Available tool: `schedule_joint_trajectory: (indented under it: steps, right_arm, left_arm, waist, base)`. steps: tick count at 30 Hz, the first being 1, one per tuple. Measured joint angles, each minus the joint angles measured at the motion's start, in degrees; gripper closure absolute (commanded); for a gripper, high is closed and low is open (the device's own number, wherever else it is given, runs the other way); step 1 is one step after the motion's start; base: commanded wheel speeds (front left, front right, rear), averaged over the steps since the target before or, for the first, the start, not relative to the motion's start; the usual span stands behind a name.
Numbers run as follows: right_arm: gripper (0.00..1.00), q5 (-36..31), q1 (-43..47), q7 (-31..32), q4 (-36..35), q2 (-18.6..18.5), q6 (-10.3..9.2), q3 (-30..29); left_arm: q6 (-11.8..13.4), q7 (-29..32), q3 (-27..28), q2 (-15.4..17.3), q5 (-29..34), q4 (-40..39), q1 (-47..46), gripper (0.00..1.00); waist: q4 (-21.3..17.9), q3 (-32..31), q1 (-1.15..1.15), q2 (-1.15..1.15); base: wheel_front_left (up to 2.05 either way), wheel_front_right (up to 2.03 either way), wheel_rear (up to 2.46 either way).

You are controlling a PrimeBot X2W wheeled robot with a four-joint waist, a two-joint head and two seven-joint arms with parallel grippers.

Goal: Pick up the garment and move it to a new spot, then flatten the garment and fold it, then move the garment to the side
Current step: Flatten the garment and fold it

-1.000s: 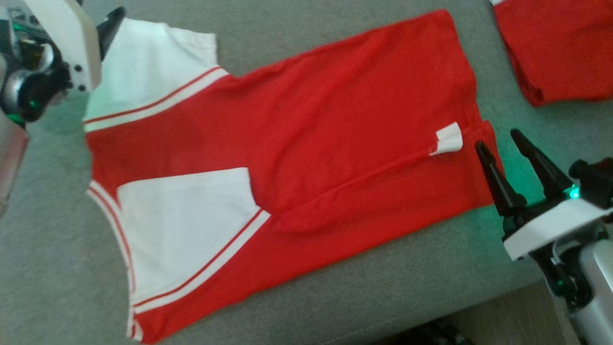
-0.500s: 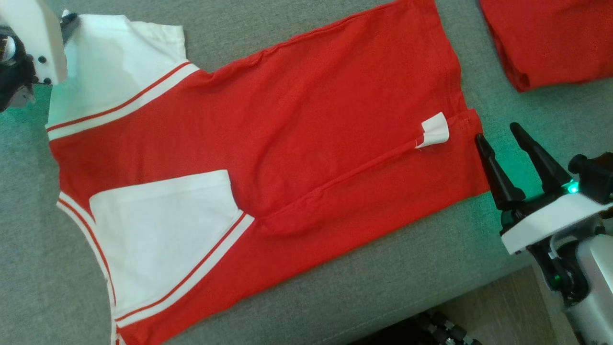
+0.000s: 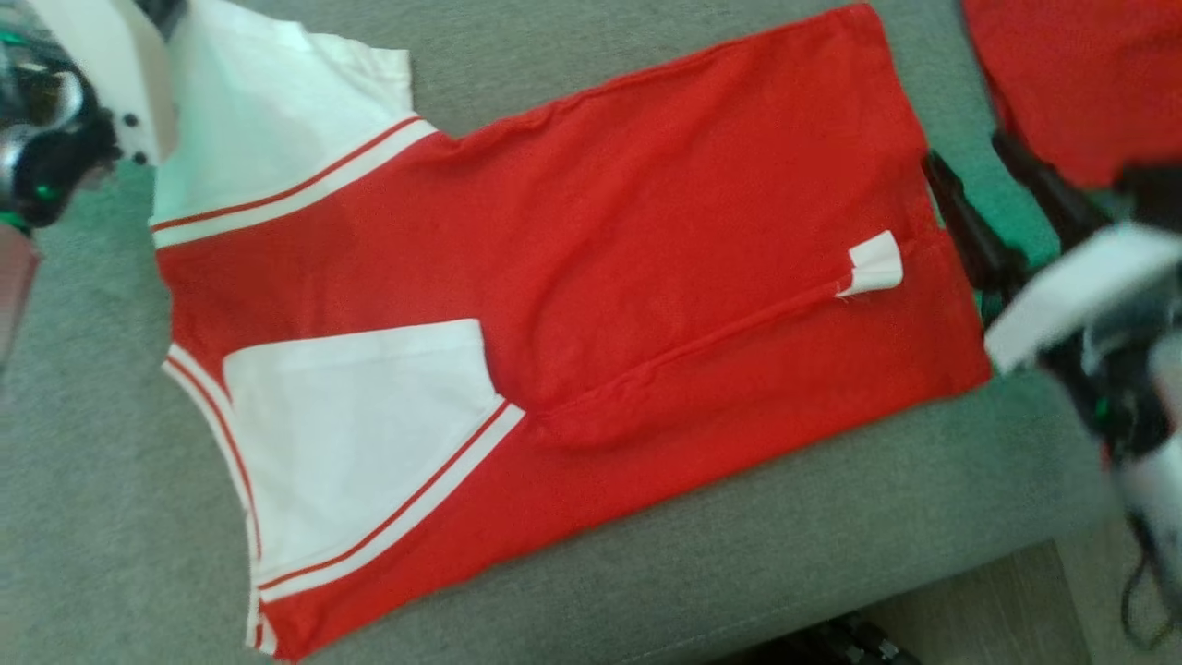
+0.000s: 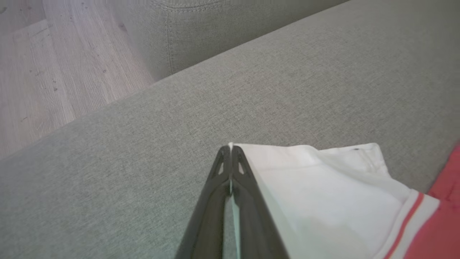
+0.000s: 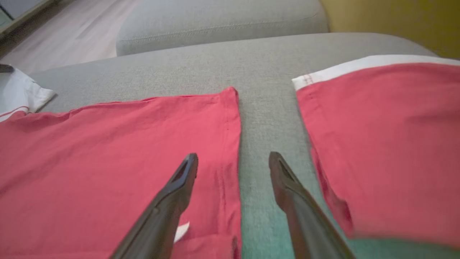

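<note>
Garment [image 3: 600, 277]: red shirt with white sleeves and red-and-white striped trim. I see it spread flat on the sofa, its near long side folded in over the middle, the sleeves toward my left and the hem toward my right.
Tag [image 3: 873, 263]: small white label on the red cloth near the hem, with one corner curled up. It is too small and blurred for me to read any writing.
Left claw [image 4: 230, 148]: fingers pressed together, pinching the outer corner of the far white sleeve [image 4: 323, 180]. A sliver of white cloth shows between the tips.
Right claw [image 5: 233, 158]: fingers spread at the hem. One is over the red cloth and the other over the bare sofa, with the hem edge running between them. I cannot tell whether either touches.
Sofa [image 3: 646, 573]: grey woven seat carrying everything.
Second red garment [image 5: 377, 144]: lies just beyond the hem with a strip of sofa between, and has a white band along one edge.
Floor [image 4: 43, 72]: pale wood boards beside the sofa.
</note>
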Motion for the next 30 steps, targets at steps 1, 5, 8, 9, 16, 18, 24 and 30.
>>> schedule_joint_trajectory:
  steps: [1,5,8,9,16,18,24,30]
  right_arm:
    - [0.0,0.9,-2.3,2.5,1.4,-0.2,0.0,0.7]
    - [0.0,3.1,-9.1,9.6,6.3,-0.6,0.0,2.5]
    - [0.0,3.7,-14.8,13.6,11.3,-0.7,0.0,4.4]
    - [0.0,3.7,-16.5,14.0,12.9,-0.6,0.0,4.8]
    - [0.0,4.9,-24.3,14.1,22.3,1.3,0.0,8.1]
    - [0.0,5.1,-25.5,13.2,24.2,1.7,0.0,9.1]
    - [0.0,6.7,-28.0,11.1,28.0,2.4,0.0,12.6]
    - [0.0,8.6,-29.1,9.6,30.1,2.4,0.0,15.6]
  left_arm:
    - [0.0,-0.4,-0.3,-0.4,0.0,-0.3,0.0,1.0]
    - [-0.5,-0.9,-1.9,-1.1,0.0,-1.6,-0.2,1.0]
    - [-0.5,-1.4,-3.2,-1.4,0.0,-2.6,-0.8,1.0]
    - [-0.5,-1.4,-3.6,-1.4,0.0,-2.9,-1.1,1.0]
    - [-0.5,-1.5,-5.9,-1.5,-0.2,-5.1,-2.6,1.0]
    - [-0.7,-1.7,-6.5,-1.5,-0.7,-5.5,-3.0,1.0]
    - [-0.9,-2.2,-8.1,-1.1,-1.6,-5.8,-3.3,1.0]
    - [-0.9,-2.9,-9.3,-0.9,-2.2,-5.7,-3.3,1.0]
  waist:
    - [0.4,-0.1,0.0,0.0]
    - [1.4,-0.5,0.0,0.0]
    - [2.5,-0.5,0.0,0.0]
    - [2.8,-0.5,0.0,0.0]
    - [4.6,0.3,0.0,0.0]
    - [5.0,0.6,0.0,0.0]
    - [5.6,0.5,0.0,0.0]
    - [6.0,0.2,0.0,0.0]
  base:
    - [0.0,0.0,0.0]
    - [0.0,0.0,0.0]
    - [0.0,0.0,0.0]
    - [0.0,0.0,0.0]
    - [0.0,0.0,0.0]
    - [0.0,0.0,0.0]
    - [0.0,0.0,0.0]
    - [0.0,0.0,0.0]
